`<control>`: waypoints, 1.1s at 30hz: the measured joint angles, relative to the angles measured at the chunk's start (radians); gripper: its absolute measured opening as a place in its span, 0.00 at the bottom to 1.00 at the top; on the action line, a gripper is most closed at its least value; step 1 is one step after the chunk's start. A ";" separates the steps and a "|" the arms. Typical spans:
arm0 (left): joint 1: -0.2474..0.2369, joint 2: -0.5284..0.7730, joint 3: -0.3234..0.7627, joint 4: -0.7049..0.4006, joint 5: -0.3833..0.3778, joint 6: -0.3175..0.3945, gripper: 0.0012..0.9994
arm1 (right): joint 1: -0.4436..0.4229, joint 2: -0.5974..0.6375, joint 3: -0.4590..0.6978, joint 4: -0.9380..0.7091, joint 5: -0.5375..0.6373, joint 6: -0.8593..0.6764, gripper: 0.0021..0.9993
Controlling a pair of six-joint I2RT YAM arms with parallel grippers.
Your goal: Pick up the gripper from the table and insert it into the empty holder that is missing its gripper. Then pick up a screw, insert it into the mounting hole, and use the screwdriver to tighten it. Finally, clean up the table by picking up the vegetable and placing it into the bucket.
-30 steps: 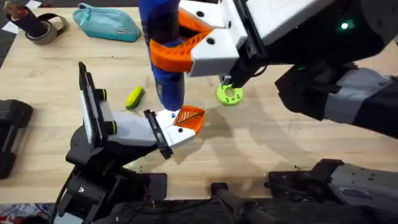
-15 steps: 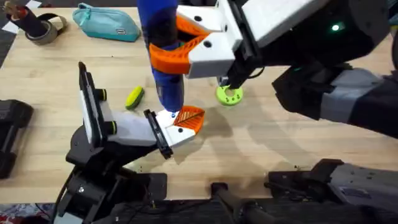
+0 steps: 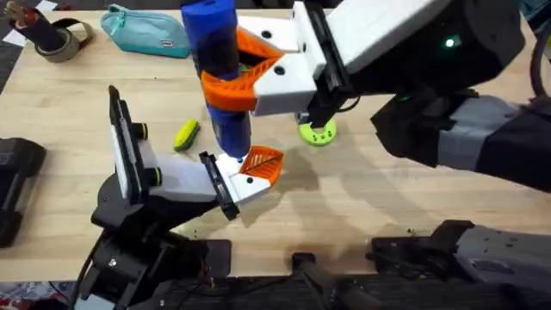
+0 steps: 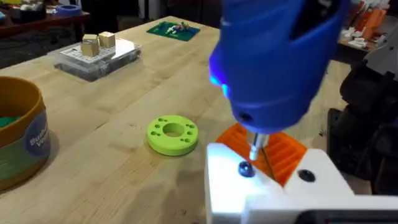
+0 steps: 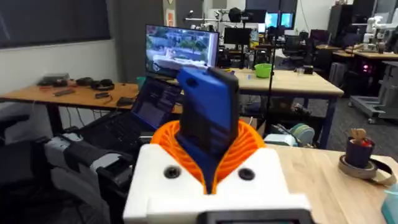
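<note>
Right end effector [image 3: 245, 73] clamps the upright screwdriver [image 3: 219, 77] (left's jaws closed) over the table.

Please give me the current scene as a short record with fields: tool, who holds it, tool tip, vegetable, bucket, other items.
tool: blue screwdriver, upright
held by: right gripper, orange-padded jaws closed around the handle
tool tip: bit on the dark screw in the white holder, beside an orange ribbed pad
left gripper: closed
vegetable: yellow and green piece, lying on the table
bucket: tan, orange rim
other items: lime-green disc; teal pouch
</note>
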State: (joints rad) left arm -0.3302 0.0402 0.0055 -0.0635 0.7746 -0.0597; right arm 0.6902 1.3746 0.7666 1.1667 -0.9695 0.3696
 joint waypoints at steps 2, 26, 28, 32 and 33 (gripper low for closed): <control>0.000 0.000 0.000 0.000 0.000 0.000 0.01 | 0.001 0.000 0.000 0.000 -0.002 -0.004 0.03; 0.000 0.000 0.000 0.000 0.000 0.000 0.01 | 0.001 0.000 -0.002 -0.007 -0.045 -0.051 0.03; 0.000 0.000 0.000 0.000 0.000 0.000 0.01 | 0.001 0.000 -0.002 -0.007 -0.046 -0.052 0.03; 0.000 0.000 0.000 0.000 0.000 0.000 0.01 | 0.002 0.000 -0.002 -0.007 -0.046 -0.054 0.03; 0.000 0.000 0.000 0.000 0.000 0.000 0.01 | 0.002 0.000 -0.002 -0.007 -0.046 -0.055 0.03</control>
State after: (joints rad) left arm -0.3302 0.0401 0.0055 -0.0635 0.7746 -0.0597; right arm 0.6920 1.3746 0.7647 1.1593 -1.0153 0.3141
